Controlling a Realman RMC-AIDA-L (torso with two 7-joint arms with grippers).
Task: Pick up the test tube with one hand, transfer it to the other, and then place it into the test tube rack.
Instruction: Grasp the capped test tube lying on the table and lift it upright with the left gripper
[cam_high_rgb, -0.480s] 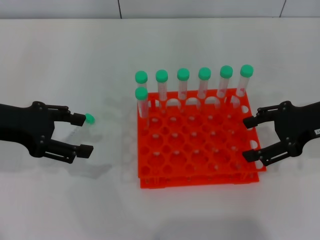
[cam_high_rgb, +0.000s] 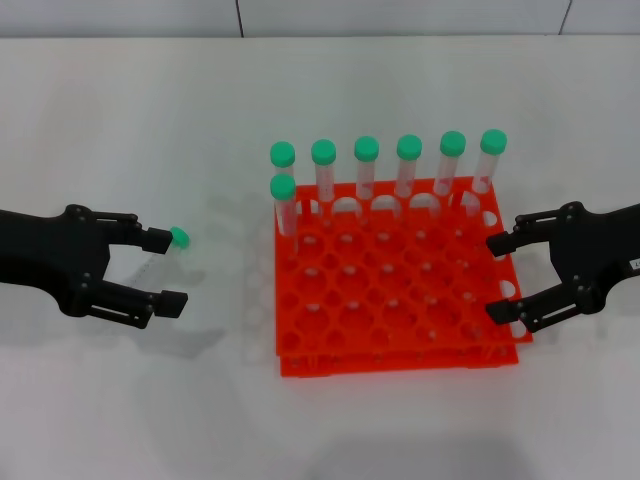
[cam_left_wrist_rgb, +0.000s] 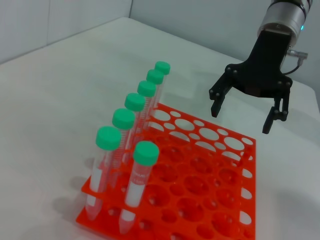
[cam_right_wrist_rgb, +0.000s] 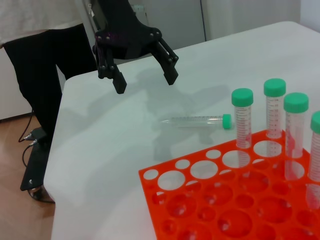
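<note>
The test tube (cam_high_rgb: 165, 250) is lying flat on the white bench (cam_high_rgb: 120, 120), its green cap pointing toward the orange rack (cam_high_rgb: 395, 290). The left tool (cam_high_rgb: 163, 268) is hanging well above it with its fingers spread wide and nothing gripped. In the right wrist view the tube (cam_right_wrist_rgb: 197, 120) is lying apart from that tool (cam_right_wrist_rgb: 144, 79). Seven more capped tubes (cam_high_rgb: 366, 168) are standing upright along the rack's far rows. The right tool (cam_high_rgb: 500, 278) is hovering at the rack's right edge, fingers also wide apart and empty.
</note>
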